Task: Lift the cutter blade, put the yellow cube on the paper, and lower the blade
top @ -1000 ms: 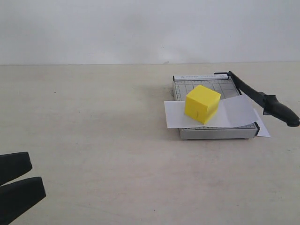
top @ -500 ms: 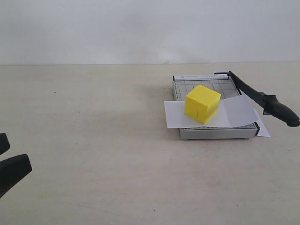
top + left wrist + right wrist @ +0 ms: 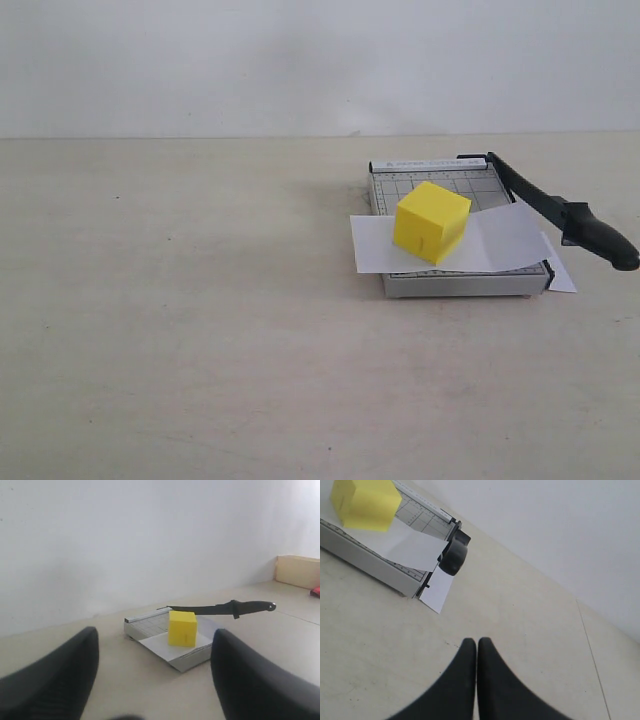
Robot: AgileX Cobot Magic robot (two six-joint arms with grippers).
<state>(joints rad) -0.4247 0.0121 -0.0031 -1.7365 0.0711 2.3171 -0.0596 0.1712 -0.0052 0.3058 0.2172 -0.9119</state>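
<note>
I am holding my left hand wide open, its two black fingers spread far apart and empty, and it is facing the small grey gridded cutter board from well away across the pale table. My right hand is pressed closed, fingertips touching with nothing between them, and it is hovering over bare table near the board's front corner. The bright yellow matte cube is sitting on the white rectangular sheet of paper, which is lying across the board and overhanging both of its sides. The long thin black cutter blade is raised, angling up from the back of the board's right edge, its thick rounded handle sticking out past the front corner. It is not pressed down.
</note>
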